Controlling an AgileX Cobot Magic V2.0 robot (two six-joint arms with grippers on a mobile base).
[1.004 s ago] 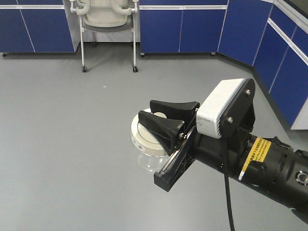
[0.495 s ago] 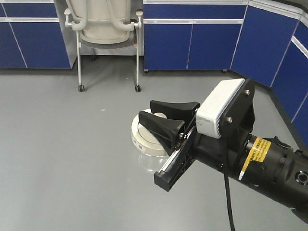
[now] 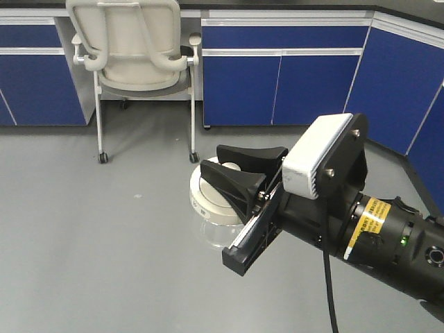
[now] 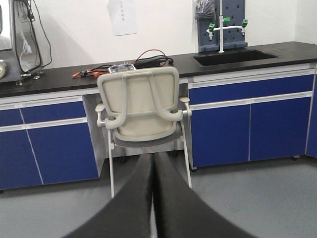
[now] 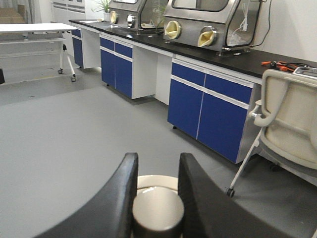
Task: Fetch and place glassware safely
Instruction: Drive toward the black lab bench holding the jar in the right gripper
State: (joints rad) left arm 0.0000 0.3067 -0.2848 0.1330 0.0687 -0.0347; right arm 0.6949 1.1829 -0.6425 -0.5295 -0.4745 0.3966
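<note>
Carrying jar (image 3: 202, 205); chair (image 3: 135, 48) now larger, upper left of frame.
Right gripper (image 3: 220, 164) clamped on lid knob (image 5: 157, 213), grip unchanged.

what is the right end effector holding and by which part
The right end effector grips the glass jar by the central knob of its cream-white lid, one finger on each side. The left end effector is shut and empty.

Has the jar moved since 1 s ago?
Yes. The jar, fixed in the right gripper, has neared the chair, now lower and larger in frame.
</note>
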